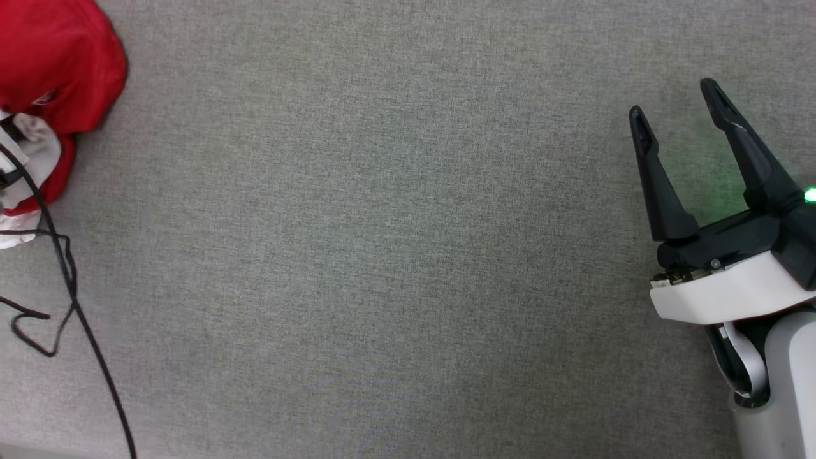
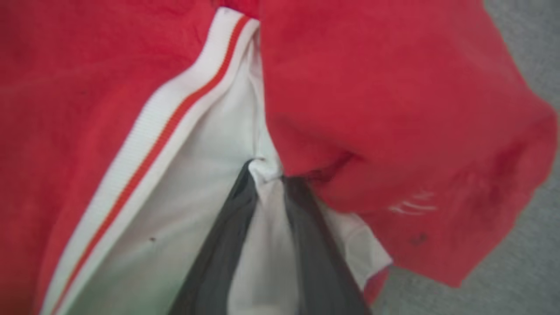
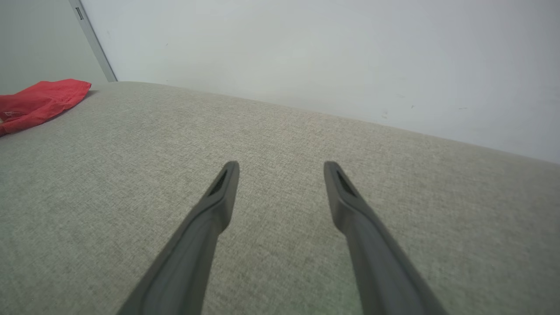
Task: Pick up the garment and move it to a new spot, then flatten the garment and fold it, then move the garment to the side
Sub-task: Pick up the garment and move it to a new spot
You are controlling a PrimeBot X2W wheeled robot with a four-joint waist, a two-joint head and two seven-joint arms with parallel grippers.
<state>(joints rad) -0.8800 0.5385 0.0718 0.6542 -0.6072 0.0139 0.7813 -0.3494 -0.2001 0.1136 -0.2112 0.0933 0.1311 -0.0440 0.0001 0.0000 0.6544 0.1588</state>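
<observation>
Head view, garment: red-and-white jersey garment (image 1: 60,64) bunched at far upper-left corner of the grey fabric-covered table (image 1: 395,255), partly cut off by frame edge.
Head view, cable: thin black cable (image 1: 71,299) loops over the table just below the garment, running to bottom edge.
Head view, R arm: right gripper (image 1: 674,101) at far right, well apart from garment; jaws wide, nothing betw. them.
L wrist view, grip: left gripper (image 2: 270,173) jaws narrow, pinching a fold of the garment's white cloth; cloth gathers at the tips.
L wrist view, cloth: white rib trim w/ red stripe (image 2: 148,144) runs diagonally beside the fold; red body cloth bulges to the right, grey table at the edge.
R wrist view, R arm: jaws wide & empty over the table; garment a low red heap at far left, pale wall (image 3: 306,52) behind.
Progress: step 1 only just under way. Hold taken, can't tell if lifted.
Left to do: carry to new spot, flatten, fold, move aside. Garment looks crumpled, no fold made.
</observation>
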